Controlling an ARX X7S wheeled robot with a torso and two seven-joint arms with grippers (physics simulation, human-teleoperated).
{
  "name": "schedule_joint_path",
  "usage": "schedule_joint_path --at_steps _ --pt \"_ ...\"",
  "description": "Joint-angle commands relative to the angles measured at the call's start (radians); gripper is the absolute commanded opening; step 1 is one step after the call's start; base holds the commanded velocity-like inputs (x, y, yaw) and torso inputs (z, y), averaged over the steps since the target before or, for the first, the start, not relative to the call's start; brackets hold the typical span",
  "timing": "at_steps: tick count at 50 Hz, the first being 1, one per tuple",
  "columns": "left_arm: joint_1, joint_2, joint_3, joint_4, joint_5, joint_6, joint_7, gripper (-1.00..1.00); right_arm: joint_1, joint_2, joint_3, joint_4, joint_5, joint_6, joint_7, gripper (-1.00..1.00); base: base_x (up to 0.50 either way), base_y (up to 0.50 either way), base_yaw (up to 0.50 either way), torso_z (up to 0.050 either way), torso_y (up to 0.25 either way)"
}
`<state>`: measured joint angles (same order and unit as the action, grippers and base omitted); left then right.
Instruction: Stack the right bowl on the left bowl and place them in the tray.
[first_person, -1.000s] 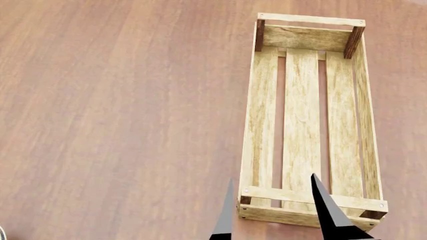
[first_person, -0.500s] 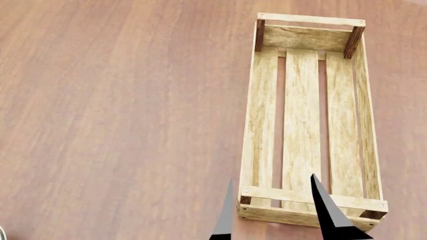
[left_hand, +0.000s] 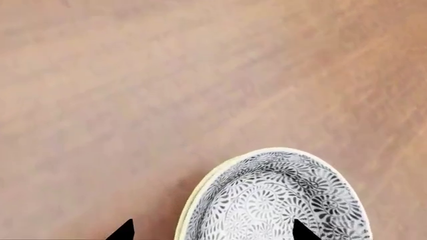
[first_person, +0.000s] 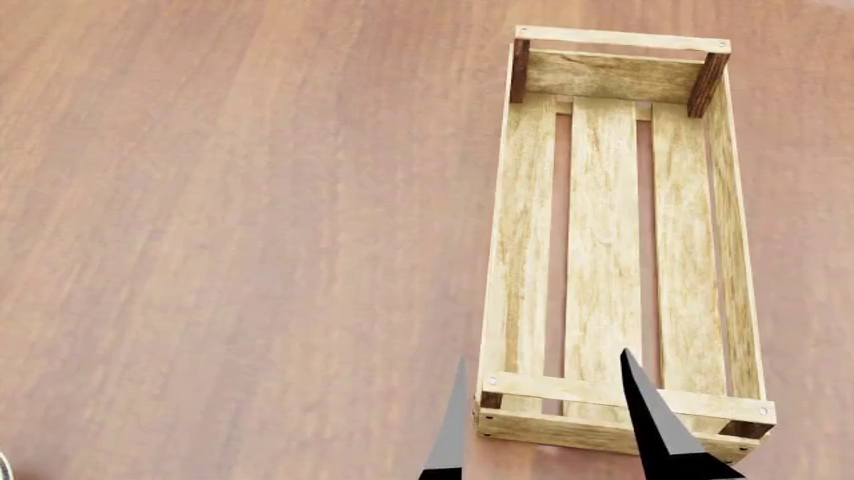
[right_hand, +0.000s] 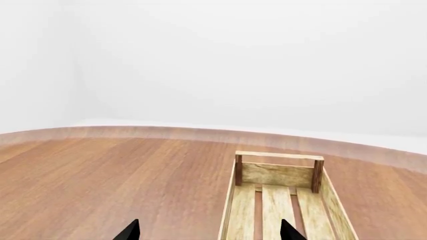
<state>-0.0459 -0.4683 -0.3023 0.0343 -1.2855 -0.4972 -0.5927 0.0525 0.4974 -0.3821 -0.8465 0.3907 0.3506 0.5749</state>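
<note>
A bowl (left_hand: 280, 195) with a grey floral pattern and a cream rim sits on the wooden table in the left wrist view. My left gripper (left_hand: 213, 222) is open above it, one fingertip over the bowl's inside and the other over the table beside its rim. No second bowl shows. The tray (first_person: 497, 230), a long light-wood crate with a slatted bottom, lies empty at the right of the head view. It also shows in the right wrist view (right_hand: 279, 155). My right gripper (first_person: 543, 354) is open and empty over the tray's near left corner, and shows in its own view (right_hand: 209, 222).
The brown wooden table (first_person: 240, 240) stretches left of the tray. A pale sliver (first_person: 3, 466) shows at the head view's bottom left edge. The table's far edge (right_hand: 133, 131) meets a white wall in the right wrist view.
</note>
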Motion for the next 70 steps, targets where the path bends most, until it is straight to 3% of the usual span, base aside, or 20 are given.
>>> schedule_joint_path --at_steps 1,28,29,52,70 --pt "-0.025 0.032 -0.014 -0.077 0.022 0.013 0.062 1.00 0.000 -0.020 0.026 0.008 -0.010 -0.013 -0.029 1.00 0.00 0.00 0.00 0.000 0.000" --pt "-0.054 0.046 0.023 -0.122 0.025 0.001 0.086 1.00 0.006 -0.013 0.024 0.004 -0.004 -0.009 -0.019 1.00 0.00 0.00 0.00 0.000 0.000" --pt "-0.054 0.046 0.023 -0.124 0.026 0.002 0.086 -1.00 0.006 -0.013 0.024 0.004 -0.004 -0.009 -0.019 1.00 0.00 0.00 0.00 0.000 0.000" --pt "-0.043 0.044 0.021 -0.121 0.031 0.015 0.088 -1.00 0.007 -0.010 0.016 0.008 -0.006 -0.016 -0.016 1.00 0.00 0.00 0.00 0.000 0.000" --pt "-0.031 0.030 -0.002 0.066 -0.049 -0.027 -0.011 -1.00 0.008 -0.005 0.015 0.007 0.000 -0.017 -0.013 1.00 0.00 0.00 0.00 0.000 0.000"
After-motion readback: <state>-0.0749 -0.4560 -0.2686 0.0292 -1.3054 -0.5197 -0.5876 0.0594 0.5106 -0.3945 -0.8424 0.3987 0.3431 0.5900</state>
